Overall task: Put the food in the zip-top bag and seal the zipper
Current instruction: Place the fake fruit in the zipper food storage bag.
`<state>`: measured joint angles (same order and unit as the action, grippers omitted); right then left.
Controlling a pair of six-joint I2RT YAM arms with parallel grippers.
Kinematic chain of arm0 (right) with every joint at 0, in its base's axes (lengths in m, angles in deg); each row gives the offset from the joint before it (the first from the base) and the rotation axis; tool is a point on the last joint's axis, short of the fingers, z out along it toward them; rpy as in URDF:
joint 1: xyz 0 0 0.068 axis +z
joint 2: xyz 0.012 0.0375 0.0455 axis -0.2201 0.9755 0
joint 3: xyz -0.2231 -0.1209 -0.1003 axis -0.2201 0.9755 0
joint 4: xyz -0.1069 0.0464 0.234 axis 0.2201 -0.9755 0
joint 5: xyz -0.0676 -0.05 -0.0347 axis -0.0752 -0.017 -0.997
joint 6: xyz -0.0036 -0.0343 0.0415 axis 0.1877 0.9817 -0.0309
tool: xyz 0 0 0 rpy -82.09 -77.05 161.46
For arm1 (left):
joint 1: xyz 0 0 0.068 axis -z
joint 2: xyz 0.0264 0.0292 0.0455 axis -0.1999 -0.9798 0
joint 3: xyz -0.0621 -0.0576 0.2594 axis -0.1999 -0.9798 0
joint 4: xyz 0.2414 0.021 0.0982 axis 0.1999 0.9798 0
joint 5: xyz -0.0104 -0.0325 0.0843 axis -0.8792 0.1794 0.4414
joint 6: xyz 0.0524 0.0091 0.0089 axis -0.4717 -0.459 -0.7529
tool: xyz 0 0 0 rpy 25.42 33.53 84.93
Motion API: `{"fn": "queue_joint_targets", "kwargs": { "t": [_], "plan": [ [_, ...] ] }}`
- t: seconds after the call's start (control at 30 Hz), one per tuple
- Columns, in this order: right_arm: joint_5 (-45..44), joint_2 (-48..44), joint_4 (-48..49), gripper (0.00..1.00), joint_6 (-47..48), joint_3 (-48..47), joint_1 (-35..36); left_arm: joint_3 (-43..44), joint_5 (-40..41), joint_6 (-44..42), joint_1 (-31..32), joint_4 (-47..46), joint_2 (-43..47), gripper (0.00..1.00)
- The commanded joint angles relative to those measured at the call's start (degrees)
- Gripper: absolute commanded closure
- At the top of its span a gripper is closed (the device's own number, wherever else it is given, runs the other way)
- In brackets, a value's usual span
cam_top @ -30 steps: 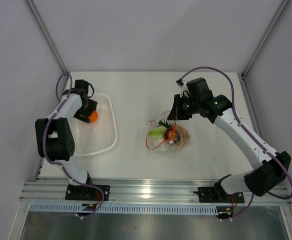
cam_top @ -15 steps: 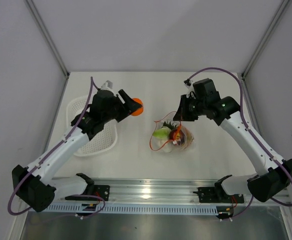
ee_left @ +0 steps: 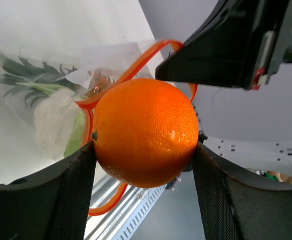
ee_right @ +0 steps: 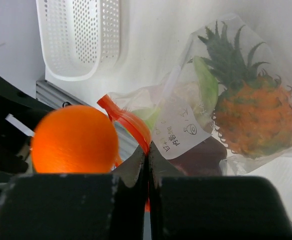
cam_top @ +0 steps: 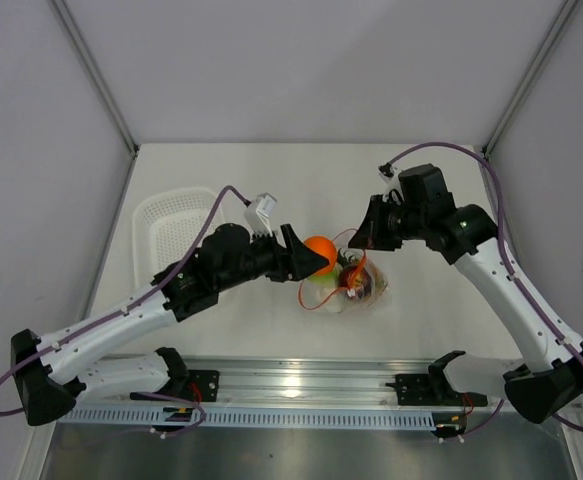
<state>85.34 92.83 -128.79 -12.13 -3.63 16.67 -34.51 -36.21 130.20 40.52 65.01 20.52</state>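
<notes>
My left gripper (cam_top: 314, 257) is shut on the round orange fruit (cam_top: 319, 252) (ee_left: 146, 131), one finger on each side, just left of the bag's mouth. The clear zip-top bag (cam_top: 361, 288) (ee_right: 182, 131) lies mid-table. It holds the orange pineapple (ee_right: 251, 119), a pale green leafy vegetable (ee_right: 206, 82) and a dark red-purple piece (ee_right: 202, 158). My right gripper (cam_top: 360, 243) (ee_right: 147, 152) is shut on the red-orange zipper (ee_right: 128, 120) (ee_left: 141, 61) and holds the far side of the mouth up. The zipper loop stands open beside the orange.
The white mesh basket (cam_top: 174, 218) (ee_right: 80, 40) stands at the left of the table with nothing in it. The aluminium rail (cam_top: 291, 385) runs along the near edge. My two arms nearly meet over the bag.
My left arm has swung right from the basket with the orange in it, up to the bag's mouth. The right gripper kept hold of the zipper and shifted slightly right.
</notes>
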Motion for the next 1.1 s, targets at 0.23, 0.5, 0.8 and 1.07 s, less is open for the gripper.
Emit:
{"fn": "queue_joint_targets", "kwargs": {
  "t": [0.23, 0.5, 0.8, 1.07],
  "plan": [
    [5.3, -5.5, 4.4, 1.0, -4.7, 3.5, 0.0, -0.5, 9.4, -1.1, 8.1, -0.6, -2.2, 0.99],
    [7.1, -6.3, 5.2, 1.0, -5.3, 4.3, 0.1, 5.8, 13.4, -0.4, 9.4, 7.2, -9.4, 0.7],
    [7.3, -6.3, 5.3, 1.0, -5.0, 5.2, 0.0, 9.2, 17.5, -1.0, 10.4, 10.8, -10.3, 0.01],
    [7.6, -5.9, 6.0, 1.0, -5.3, 5.3, 0.0, 8.5, 20.4, -3.2, 11.3, 14.6, -3.7, 0.01]
  ]
}}
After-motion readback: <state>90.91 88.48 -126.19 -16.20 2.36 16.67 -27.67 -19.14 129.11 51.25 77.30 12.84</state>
